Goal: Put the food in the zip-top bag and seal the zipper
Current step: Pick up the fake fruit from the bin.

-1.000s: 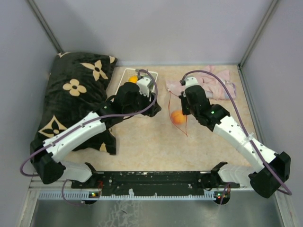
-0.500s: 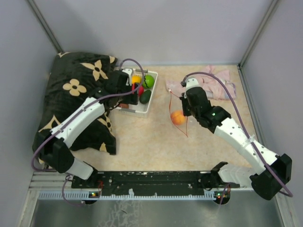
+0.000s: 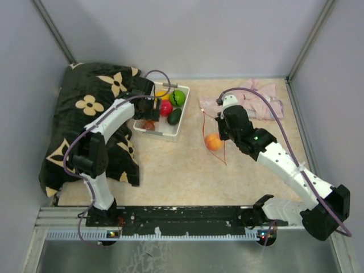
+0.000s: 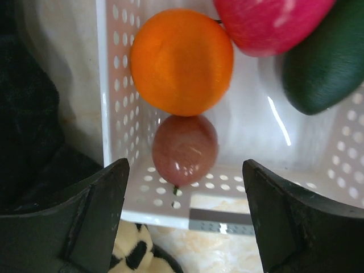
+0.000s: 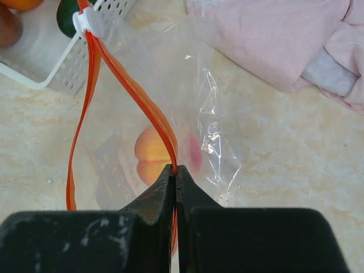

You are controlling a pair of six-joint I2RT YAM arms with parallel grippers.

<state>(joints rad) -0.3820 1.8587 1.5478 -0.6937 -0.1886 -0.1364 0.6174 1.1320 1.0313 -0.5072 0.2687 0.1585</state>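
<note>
Left gripper [image 4: 185, 213] hangs right over the near end of the white basket [image 4: 116, 85], jaws wide, gripping nothing. In the basket: an orange fruit [image 4: 182, 60], a brown one [image 4: 183, 149], a red one [image 4: 267, 23] and a dark green one [image 4: 324, 62]. Right of the basket, the right gripper [image 5: 175, 176] is pinched tight on the zipper [image 5: 136, 101] of the bag [image 5: 216, 142], with one piece [image 5: 151, 153] inside, probably a peach

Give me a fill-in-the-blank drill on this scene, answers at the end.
The right end effector pinches the zipper of the zip-top bag, near a ____ cloth.
The left end effector hangs open above the ____ basket.
In it, the brown fruit touches the ____ fruit.
Answers: pink; white; orange.
</note>
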